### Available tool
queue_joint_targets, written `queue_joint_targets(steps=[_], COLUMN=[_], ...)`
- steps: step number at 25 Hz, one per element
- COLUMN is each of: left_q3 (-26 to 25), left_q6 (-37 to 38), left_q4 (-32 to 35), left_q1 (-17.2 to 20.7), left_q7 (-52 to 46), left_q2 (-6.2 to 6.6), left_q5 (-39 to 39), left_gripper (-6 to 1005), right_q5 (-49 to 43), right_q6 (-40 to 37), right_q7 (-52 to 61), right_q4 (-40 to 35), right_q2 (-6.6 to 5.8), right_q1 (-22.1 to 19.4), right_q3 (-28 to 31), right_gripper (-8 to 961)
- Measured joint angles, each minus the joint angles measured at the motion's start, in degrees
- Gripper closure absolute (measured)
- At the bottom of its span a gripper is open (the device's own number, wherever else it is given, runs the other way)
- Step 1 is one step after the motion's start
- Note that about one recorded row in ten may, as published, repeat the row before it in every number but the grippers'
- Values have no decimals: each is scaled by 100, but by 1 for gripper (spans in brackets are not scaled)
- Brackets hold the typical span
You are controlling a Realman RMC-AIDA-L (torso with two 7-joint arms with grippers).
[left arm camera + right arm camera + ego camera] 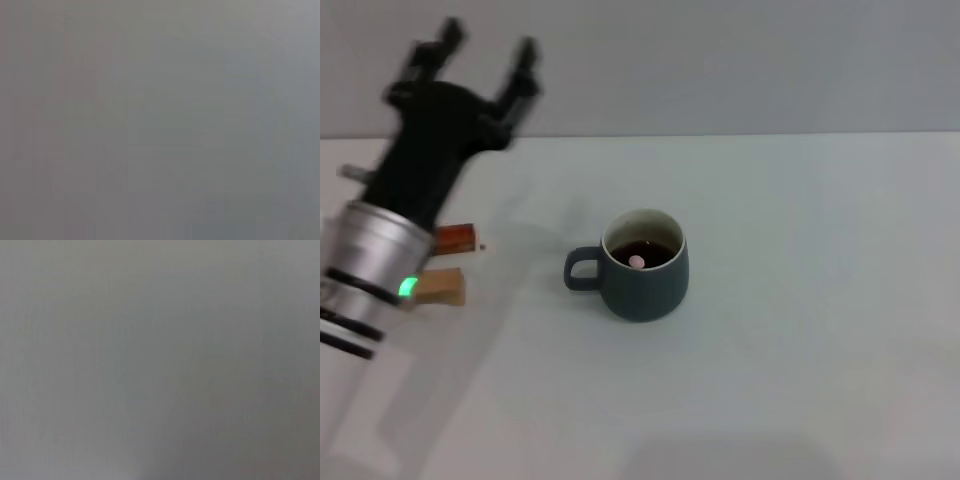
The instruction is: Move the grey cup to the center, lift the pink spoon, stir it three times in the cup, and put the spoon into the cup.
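The grey cup [644, 268] stands upright near the middle of the white table [800, 300] in the head view, handle pointing left. A small pink tip of the pink spoon [636, 261] shows inside it, in the dark liquid. My left gripper [488, 50] is raised high at the far left, well away from the cup, open with nothing between its fingers. The right gripper is out of view. Both wrist views show only a blank grey surface.
A reddish-brown block [457, 238] and a tan wooden block [442, 288] lie at the left, partly behind my left arm [380, 250]. A pale wall rises behind the table's far edge.
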Motion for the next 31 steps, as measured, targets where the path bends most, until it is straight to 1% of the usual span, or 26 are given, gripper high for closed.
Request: queue_joint_targets(steps=[3, 4, 5, 8, 11, 14, 19, 23, 31], left_q3=[-384, -571, -571, -818, -1131, -1224, -1233, -1212, -1189], left_q6=[77, 256, 256, 627, 1017, 1244, 1329, 1497, 1470], left_q4=[936, 1650, 1650, 2462, 2923, 3289, 3562, 3678, 3719], left_q1=[-260, -419, -419, -510, -455, -383, -361, -361, -372], left_q7=[-377, -511, -511, -540, -534, -520, -476, -418, -409], left_q2=[0, -1, -1, -4, -30, -24, -25, -44, -52], left_q5=[-179, -327, -327, -397, -486, -766, -1007, -1028, -1035], left_gripper=[261, 259, 256, 250, 244, 216, 216, 216, 216], right_q5=[0, 0, 0, 0, 0, 0, 0, 2, 25], right_q6=[-113, -245, -245, -480, -650, -856, -1143, -1165, -1166], right_q7=[0, 0, 0, 0, 0, 0, -9, -22, -33], right_q4=[9, 10, 10, 16, 28, 35, 47, 84, 102], right_q2=[0, 0, 0, 4, 7, 13, 25, 25, 25], right_q1=[-15, -45, -45, -98, -130, -144, -204, -219, -222], right_q3=[0, -8, -8, -90, -175, -340, -594, -617, -647], right_gripper=[954, 954, 954, 954, 954, 954, 954, 954, 954])
